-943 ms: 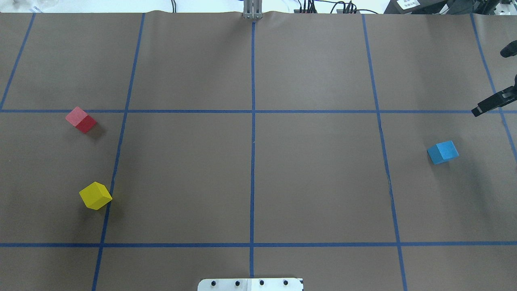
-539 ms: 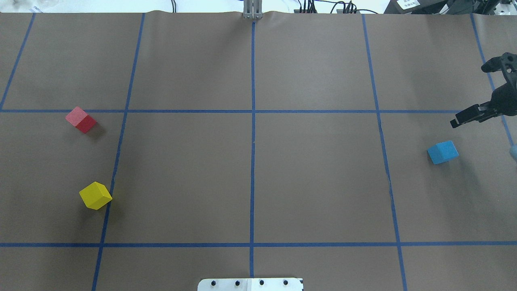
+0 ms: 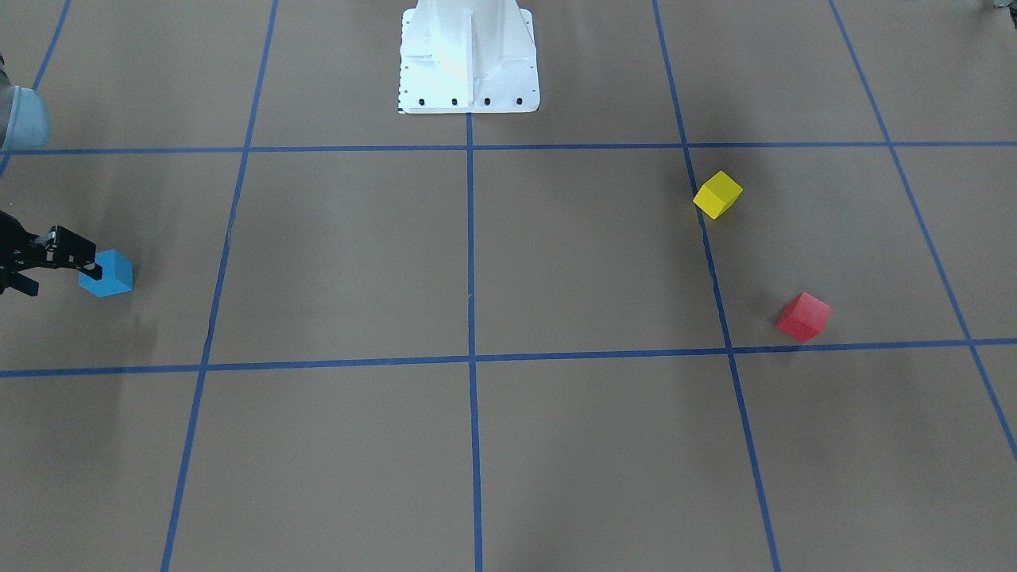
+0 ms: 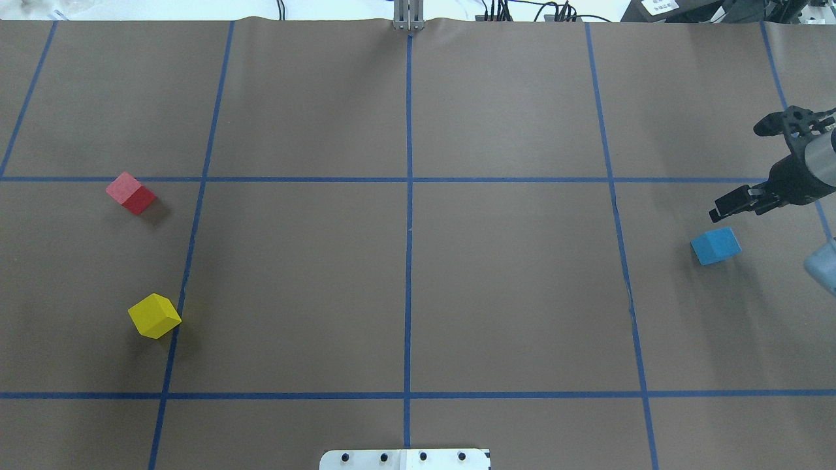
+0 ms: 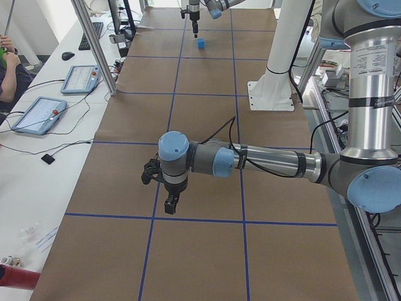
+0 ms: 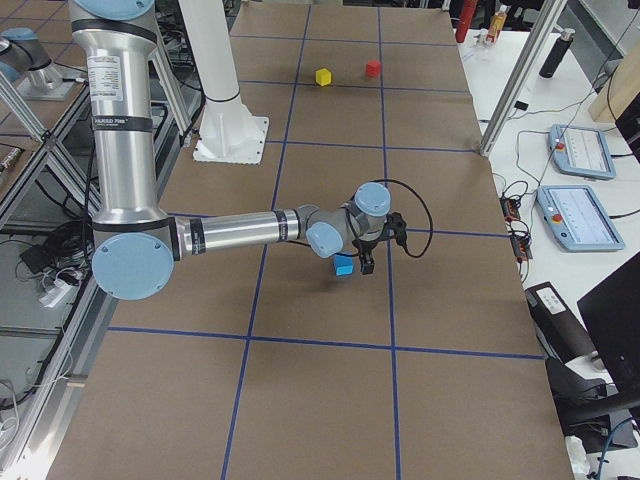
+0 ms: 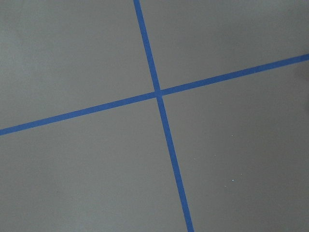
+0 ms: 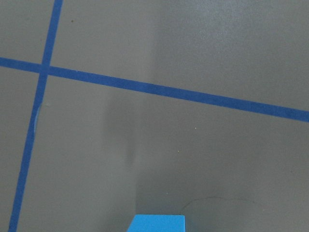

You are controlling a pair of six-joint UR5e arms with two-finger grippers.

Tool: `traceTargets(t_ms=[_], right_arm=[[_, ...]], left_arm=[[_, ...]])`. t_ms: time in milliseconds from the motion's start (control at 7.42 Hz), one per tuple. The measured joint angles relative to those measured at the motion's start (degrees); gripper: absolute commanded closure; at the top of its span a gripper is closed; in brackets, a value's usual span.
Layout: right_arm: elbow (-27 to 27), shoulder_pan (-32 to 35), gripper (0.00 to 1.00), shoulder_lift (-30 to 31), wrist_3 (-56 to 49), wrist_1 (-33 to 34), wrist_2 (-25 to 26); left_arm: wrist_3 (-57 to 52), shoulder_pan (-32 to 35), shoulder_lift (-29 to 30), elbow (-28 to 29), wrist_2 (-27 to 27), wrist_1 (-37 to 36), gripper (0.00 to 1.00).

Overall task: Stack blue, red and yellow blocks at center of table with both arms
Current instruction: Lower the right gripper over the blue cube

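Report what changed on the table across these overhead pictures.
The right end effector came in from the table's right edge, moving toward the blue block. It is now open and close to the block, gripping nothing. The blue block, red block and yellow block stayed where they were, none stacked.

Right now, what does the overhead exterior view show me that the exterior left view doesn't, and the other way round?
Only overhead: the red block and yellow block, apart on the robot's left half. Only exterior left: the left arm stretched over the table with the left pincer, and tablets on a side desk. Both: the blue block with the right pincer near it, open, not closed on it.
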State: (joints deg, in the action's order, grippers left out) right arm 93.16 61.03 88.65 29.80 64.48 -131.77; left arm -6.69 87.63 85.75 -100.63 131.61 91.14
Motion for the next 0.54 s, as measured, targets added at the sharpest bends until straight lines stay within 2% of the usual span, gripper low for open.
traceTargets(t_ms=[539], right_arm=[[-0.39,-3.40,0.01,0.32,0.35,0.52,2.01]], left_arm=[[0.01,0.00,0.03,-0.02,0.07,0.02,0.00]])
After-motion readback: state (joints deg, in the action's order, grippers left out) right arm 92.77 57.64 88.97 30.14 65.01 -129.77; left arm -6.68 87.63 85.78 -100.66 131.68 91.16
